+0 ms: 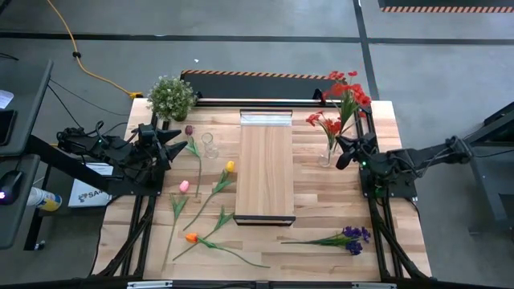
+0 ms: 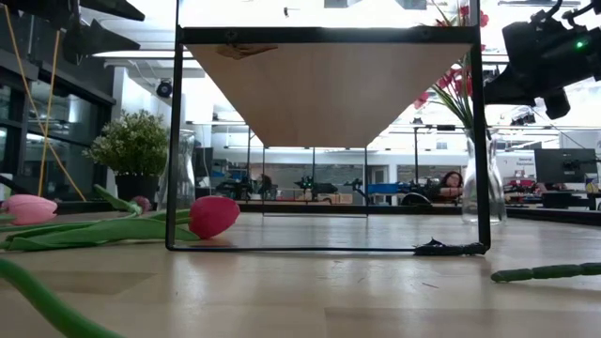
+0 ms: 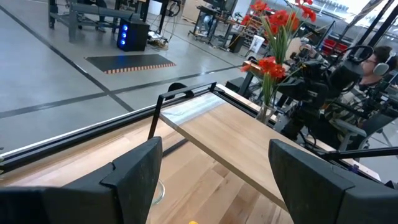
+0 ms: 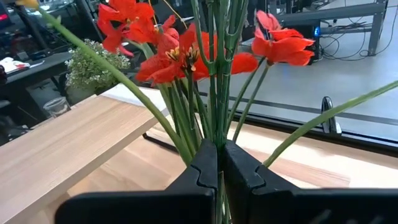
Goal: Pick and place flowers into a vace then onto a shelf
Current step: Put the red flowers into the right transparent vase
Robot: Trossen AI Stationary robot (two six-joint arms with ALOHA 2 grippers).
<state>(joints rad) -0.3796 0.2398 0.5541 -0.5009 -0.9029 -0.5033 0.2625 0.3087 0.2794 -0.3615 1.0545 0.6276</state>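
On the right side of the counter (image 1: pixel 385 241), beside the shelf (image 1: pixel 266 164), we find the right gripper (image 4: pixel 219 163) pressed together on the stems of the red flowers (image 1: pixel 345 95). These stand upright in a clear vase (image 1: pixel 325 156) just off the shelf's right edge. We judge the step in hand to be the seating of this red bunch in its vase, or the start of moving it toward the shelf; we cannot tell which.

The left gripper (image 3: pixel 211 168) is held above the counter's left side, near the empty glass vase (image 1: pixel 209 145), its fingers spread wide and holding nothing.

The remaining flowers lie flat on the counter:
- a maroon stem (image 1: pixel 193 148), a pink one (image 1: pixel 183 186), a yellow one (image 1: pixel 227 170) and an orange one (image 1: pixel 193 238) left of the shelf, and a red one with its head under the shelf's left edge;
- a purple one (image 1: pixel 352 238) near the right front corner.

The shelf top is bare.

For the next move, we expect the right gripper to lift the stems or let them go without tipping the vase. The left gripper would then descend onto one of the loose stems.
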